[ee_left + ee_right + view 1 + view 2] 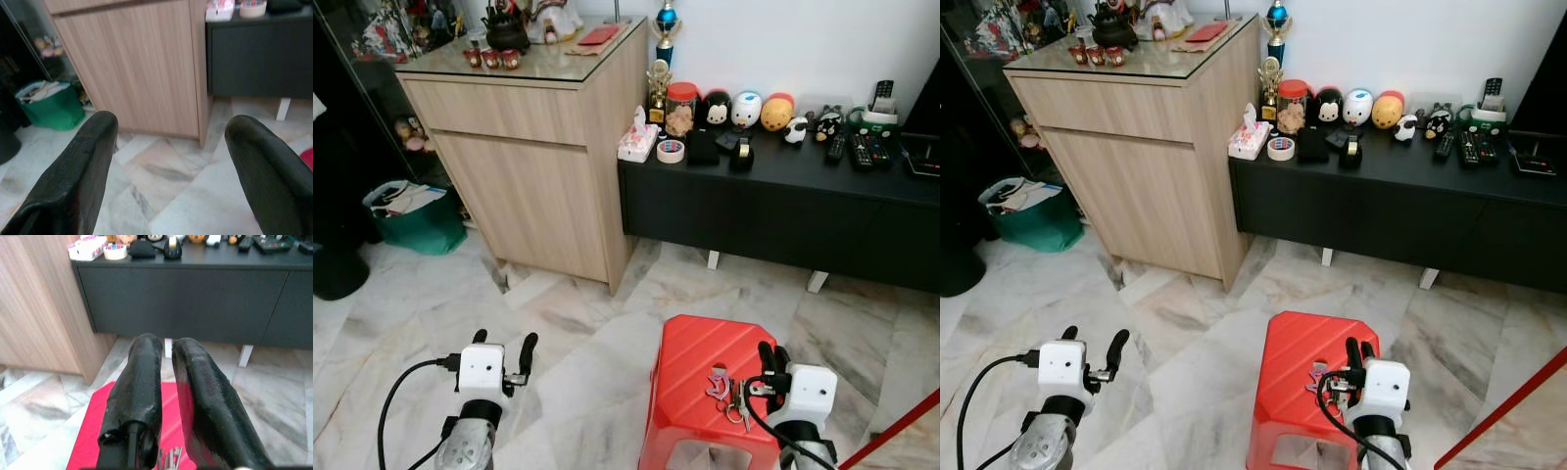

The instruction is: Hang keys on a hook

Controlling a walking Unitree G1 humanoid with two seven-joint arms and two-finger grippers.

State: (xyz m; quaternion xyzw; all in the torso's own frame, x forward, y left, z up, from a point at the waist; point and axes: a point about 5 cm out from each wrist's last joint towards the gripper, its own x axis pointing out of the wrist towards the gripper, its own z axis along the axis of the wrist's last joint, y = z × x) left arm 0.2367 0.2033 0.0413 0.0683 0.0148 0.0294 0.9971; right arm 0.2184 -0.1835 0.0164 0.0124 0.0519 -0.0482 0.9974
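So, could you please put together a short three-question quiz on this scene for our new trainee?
1. True or false: the keys lie on the red stool.
2. Which gripper is spread wide: A) left gripper or B) right gripper?
3. Fill in: the tape roll sits on the black ____.

Key: 1 true; 2 A; 3 cabinet.

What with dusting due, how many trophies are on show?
2. A blue-topped trophy stands at the black sideboard's end, beside the wooden cabinet; a smaller gold trophy just before it. Clutter may hide more.
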